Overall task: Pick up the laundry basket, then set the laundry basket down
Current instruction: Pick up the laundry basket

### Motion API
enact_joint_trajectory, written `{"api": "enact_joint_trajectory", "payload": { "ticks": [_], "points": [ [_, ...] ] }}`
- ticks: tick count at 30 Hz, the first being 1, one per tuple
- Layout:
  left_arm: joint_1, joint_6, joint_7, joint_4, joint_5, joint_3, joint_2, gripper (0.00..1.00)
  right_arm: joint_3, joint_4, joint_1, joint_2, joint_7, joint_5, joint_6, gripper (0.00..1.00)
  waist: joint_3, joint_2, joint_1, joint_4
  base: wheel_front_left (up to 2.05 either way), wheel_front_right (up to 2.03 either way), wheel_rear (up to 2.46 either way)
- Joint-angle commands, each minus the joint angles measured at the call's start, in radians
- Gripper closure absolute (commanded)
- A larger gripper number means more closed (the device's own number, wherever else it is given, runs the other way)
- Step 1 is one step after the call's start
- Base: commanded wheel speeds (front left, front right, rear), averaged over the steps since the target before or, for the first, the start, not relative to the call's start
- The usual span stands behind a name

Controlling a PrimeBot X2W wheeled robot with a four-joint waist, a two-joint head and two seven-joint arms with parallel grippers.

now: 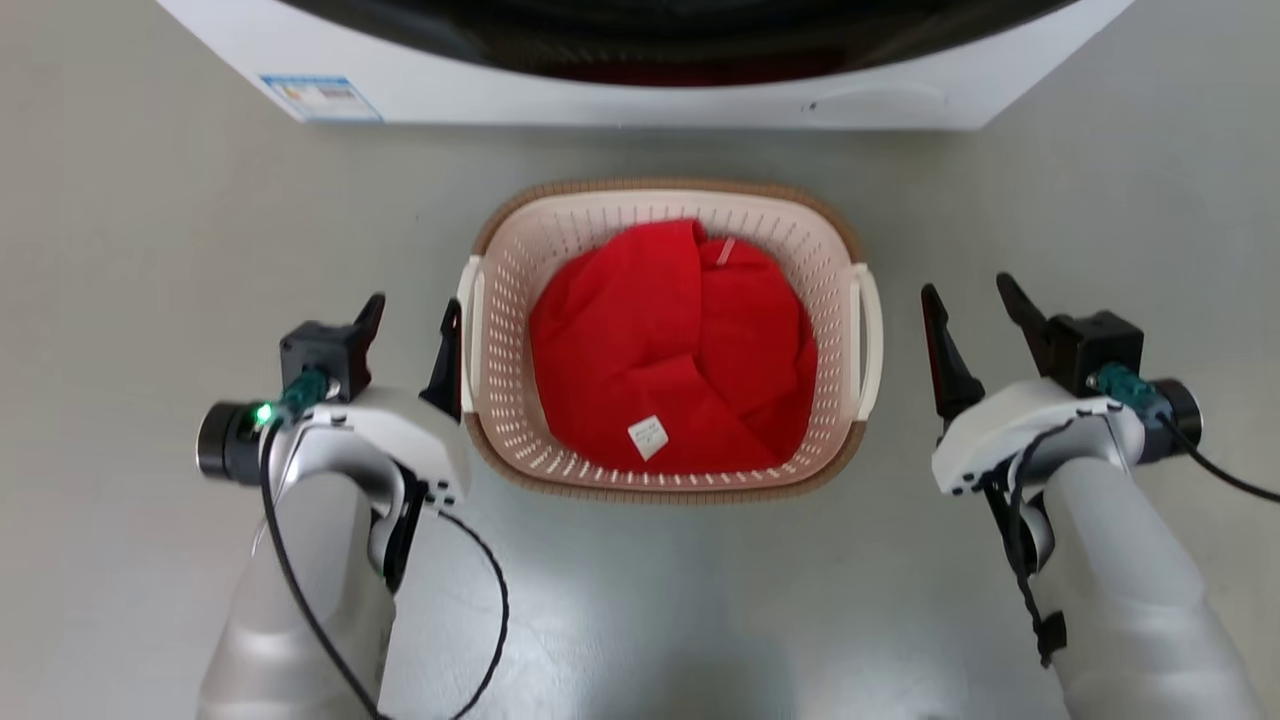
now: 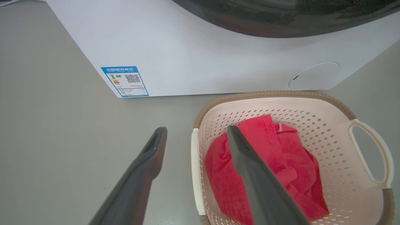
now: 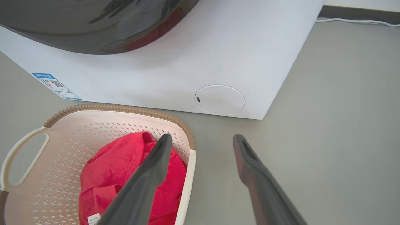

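Nearest in the head view, my left forearm (image 1: 290,600) and right forearm (image 1: 1130,580) reach over grey floor (image 1: 150,250). The laundry basket (image 1: 510,300) stands on it between my left jaws and right jaws, before a white washer (image 1: 600,95) cut off at the top. Left wrist view: jaws spread wide, empty, beside the basket's handle (image 2: 194,168); red cloth (image 2: 281,162) hides its bottom. Right wrist view: jaws equally wide, empty; the washer's blue label (image 3: 56,86) is too small to read.
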Motion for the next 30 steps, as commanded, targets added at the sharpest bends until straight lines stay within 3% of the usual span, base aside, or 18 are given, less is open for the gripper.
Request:
{"api": "enact_joint_trajectory", "payload": {
  "ticks": [1, 15, 30],
  "points": [
    [-0.028, -0.002, -0.006, 0.001, 0.008, 0.015, 0.022, 0.0, 0.025, -0.004, -0.011, 0.007, -0.011, -0.009, 0.006, 0.0, 0.04, 0.0, 0.0, 0.006, 0.0, 0.0, 0.0],
    [-0.151, 0.005, -0.006, 0.088, 0.012, -0.022, 0.021, 0.0, 0.018, 0.003, -0.091, 0.007, -0.011, -0.044, 0.006, 0.0, 0.178, 0.0, -0.0001, 0.013, 0.0, 0.0, 0.0],
    [-0.241, 0.019, -0.006, 0.221, 0.008, -0.032, 0.032, 0.0, 0.084, 0.067, -0.14, 0.007, -0.011, 0.028, 0.006, 0.0, 0.244, 0.0, -0.0001, 0.006, 0.0, 0.0, 0.0]
  ]
}}
